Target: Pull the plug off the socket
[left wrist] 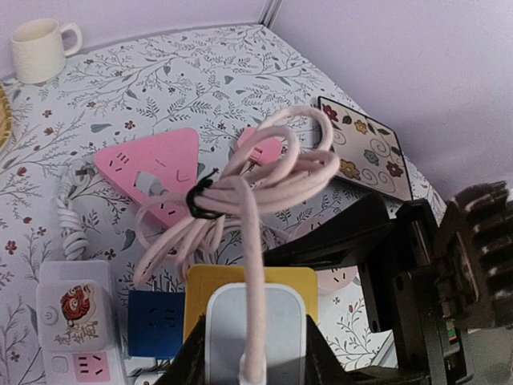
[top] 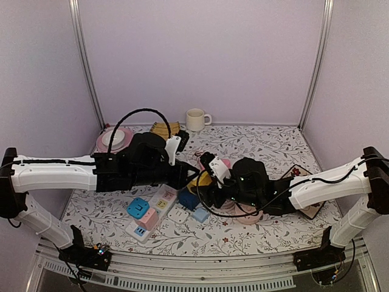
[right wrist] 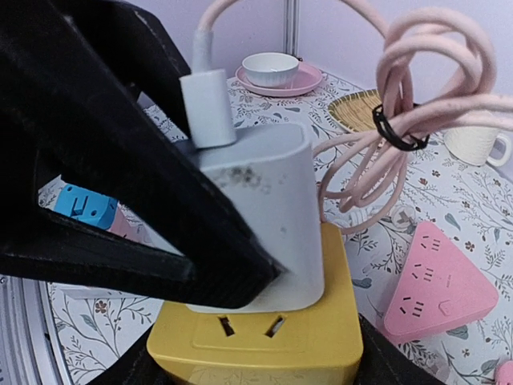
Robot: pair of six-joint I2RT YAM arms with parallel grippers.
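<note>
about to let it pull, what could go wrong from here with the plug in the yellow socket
The left gripper clamps the grey plug seated in the yellow socket cube; unless the right gripper pins that cube firmly, both may lift together. The bundled pink cable hangs off the plug and could snag or drag the pink triangular strip.

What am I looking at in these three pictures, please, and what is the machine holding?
These are two robot arms fixed at a table's near edge. One picture looks down from above; the other two come from small cameras on each wrist. On the flowered table lie a pastel power strip, a pink triangular socket and a cup. The left hand is clamped on a grey plug with a pink cord, seated in a yellow socket block. The right hand has its fingers either side of that block; whether they grip it is unclear.
</note>
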